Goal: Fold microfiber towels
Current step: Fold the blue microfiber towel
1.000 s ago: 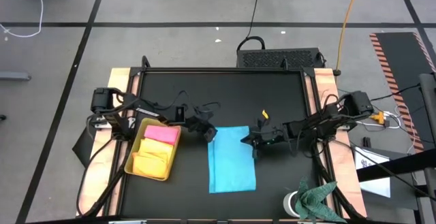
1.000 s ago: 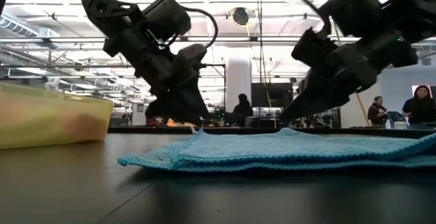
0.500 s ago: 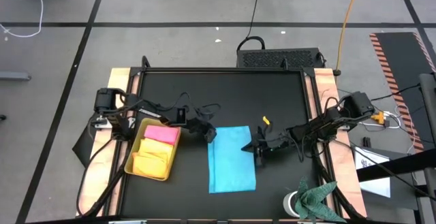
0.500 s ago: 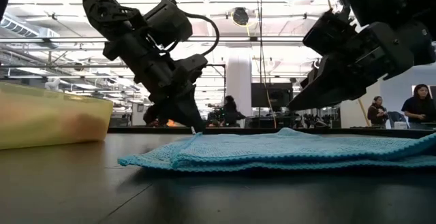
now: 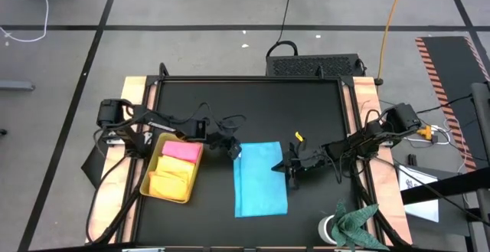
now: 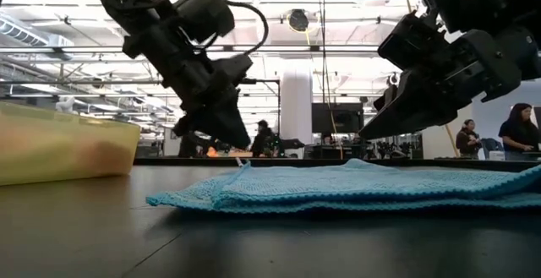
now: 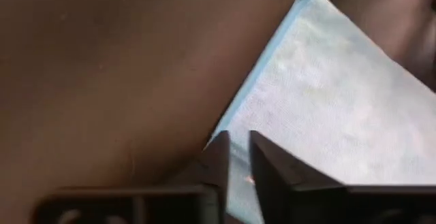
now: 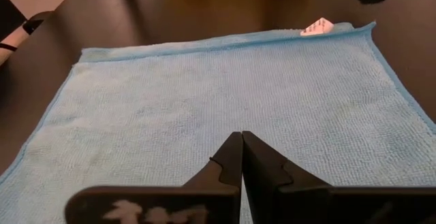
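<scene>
Above blue towel (image 5: 260, 178), left gripper (image 5: 232, 150) raised.

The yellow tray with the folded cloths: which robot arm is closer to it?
The left. Its gripper sits between the tray and the blue towel; the right gripper is at the towel's right edge.

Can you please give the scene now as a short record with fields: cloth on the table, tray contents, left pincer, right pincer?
cloth on table: light blue microfiber towel, folded, lying flat on the black table
tray: translucent yellow-green rectangular tray holding a pink folded towel and a yellow folded towel
left pincer: at the blue towel's far left corner, fingers nearly shut
right pincer: at the blue towel's right edge, shut, holding nothing
elsewhere: dark green plant at the table's near right corner
</scene>
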`<action>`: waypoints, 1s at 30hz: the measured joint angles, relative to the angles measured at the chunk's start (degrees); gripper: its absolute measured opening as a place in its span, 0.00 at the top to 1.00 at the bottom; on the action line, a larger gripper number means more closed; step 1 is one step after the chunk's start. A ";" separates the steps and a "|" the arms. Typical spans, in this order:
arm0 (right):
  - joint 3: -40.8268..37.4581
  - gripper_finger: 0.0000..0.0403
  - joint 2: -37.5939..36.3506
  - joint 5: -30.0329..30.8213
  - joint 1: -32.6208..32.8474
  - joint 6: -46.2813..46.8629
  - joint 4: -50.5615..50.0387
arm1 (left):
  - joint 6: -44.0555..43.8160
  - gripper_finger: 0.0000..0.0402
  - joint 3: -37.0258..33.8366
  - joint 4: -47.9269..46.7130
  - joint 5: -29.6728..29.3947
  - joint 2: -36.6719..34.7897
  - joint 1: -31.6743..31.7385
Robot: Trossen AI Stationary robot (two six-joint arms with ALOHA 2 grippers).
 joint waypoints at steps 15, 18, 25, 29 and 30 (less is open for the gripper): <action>-0.02 1.00 0.00 0.00 1.95 -0.20 -0.13 | -8.62 0.49 0.00 6.91 3.47 6.75 1.28; -0.02 1.00 0.00 -0.02 2.25 -0.22 -0.10 | -8.69 0.62 0.00 6.68 3.45 6.78 1.33; -0.02 1.00 0.00 -0.02 2.25 -0.22 -0.14 | -8.64 0.96 -0.02 6.47 4.65 6.40 0.49; -0.02 1.00 0.00 -0.02 2.25 -0.22 -0.16 | -9.10 0.96 0.01 5.40 6.66 5.23 -0.11; -0.02 1.00 0.00 -0.01 2.25 -0.22 -0.15 | -9.13 0.96 0.24 4.38 6.94 4.50 -0.19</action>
